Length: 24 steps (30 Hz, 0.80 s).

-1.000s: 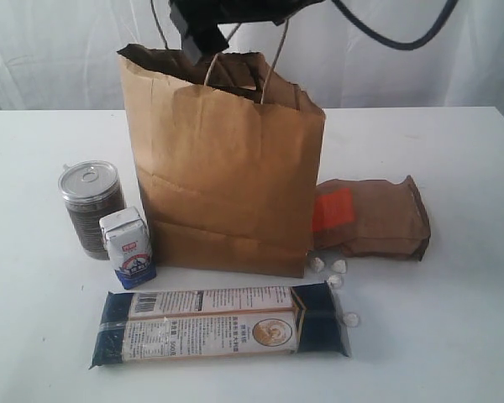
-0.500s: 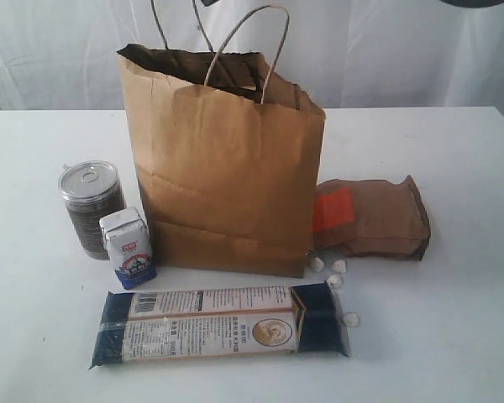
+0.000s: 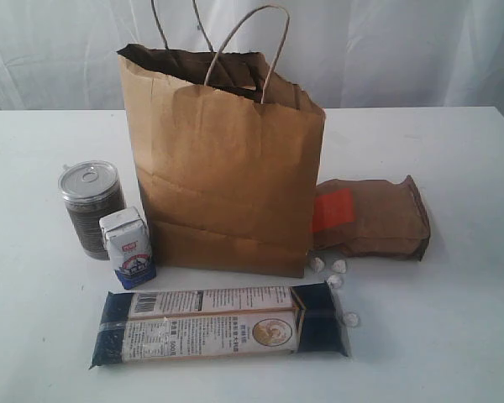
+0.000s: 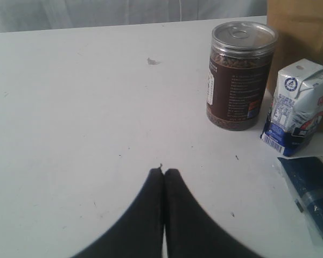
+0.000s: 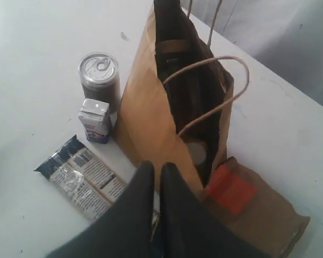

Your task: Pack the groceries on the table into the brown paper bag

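Note:
The brown paper bag (image 3: 227, 168) stands upright and open in the middle of the table (image 3: 454, 336). A clear can with a metal lid (image 3: 91, 206) and a small blue-white carton (image 3: 128, 246) stand at its left. The long dark-blue noodle pack (image 3: 223, 323) lies in front. The brown orange-labelled pouch (image 3: 374, 217) lies at its right, with tiny candies (image 3: 332, 269) beside it. My right gripper (image 5: 157, 166) is shut and empty, high above the bag (image 5: 151, 118); a pale lid (image 5: 195, 153) shows inside. My left gripper (image 4: 164, 172) is shut over bare table, short of the can (image 4: 239, 75) and carton (image 4: 297, 107). Neither gripper shows in the exterior view.
A white curtain (image 3: 403, 50) hangs behind the table. The bag's twisted cord handles (image 3: 244, 34) stand up above its mouth. Bare tabletop lies to the left of the can and to the right of the pouch.
The right arm, which hung over the bag's mouth a second ago, has risen out of the exterior view. The groceries on the table have not moved.

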### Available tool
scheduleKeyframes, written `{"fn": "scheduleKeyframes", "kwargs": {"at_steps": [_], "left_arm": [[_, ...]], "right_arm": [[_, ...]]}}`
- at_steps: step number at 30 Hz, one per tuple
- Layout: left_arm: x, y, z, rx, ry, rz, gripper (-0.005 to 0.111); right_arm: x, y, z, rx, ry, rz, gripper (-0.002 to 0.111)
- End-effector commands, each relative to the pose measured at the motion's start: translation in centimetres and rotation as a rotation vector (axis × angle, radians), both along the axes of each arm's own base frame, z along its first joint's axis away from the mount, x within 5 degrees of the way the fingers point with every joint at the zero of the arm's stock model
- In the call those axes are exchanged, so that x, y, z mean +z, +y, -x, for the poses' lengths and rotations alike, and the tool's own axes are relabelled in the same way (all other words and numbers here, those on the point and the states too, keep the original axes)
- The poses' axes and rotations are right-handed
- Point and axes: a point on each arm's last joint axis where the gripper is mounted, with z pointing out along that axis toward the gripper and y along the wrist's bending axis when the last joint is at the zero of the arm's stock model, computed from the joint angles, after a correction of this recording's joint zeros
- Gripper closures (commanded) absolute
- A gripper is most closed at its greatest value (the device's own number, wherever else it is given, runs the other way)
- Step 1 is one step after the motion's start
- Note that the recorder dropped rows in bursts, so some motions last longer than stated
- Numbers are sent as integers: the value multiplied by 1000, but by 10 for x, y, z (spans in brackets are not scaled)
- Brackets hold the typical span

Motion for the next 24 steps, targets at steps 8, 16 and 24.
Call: {"fn": "scheduleKeyframes", "kwargs": {"at_steps": [8,16,24], "left_arm": [[-1,-1,0,-5,2,9,107],[-1,-1,0,-5,2,9,107],[-1,-1,0,-5,2,9,107]], "right_arm": [[-106,-92,100,-96,-85,-353,108],[-197,-87,101,-99,-10,-420,108],[-252,-107,106,-264,-7,-486,108]]}}
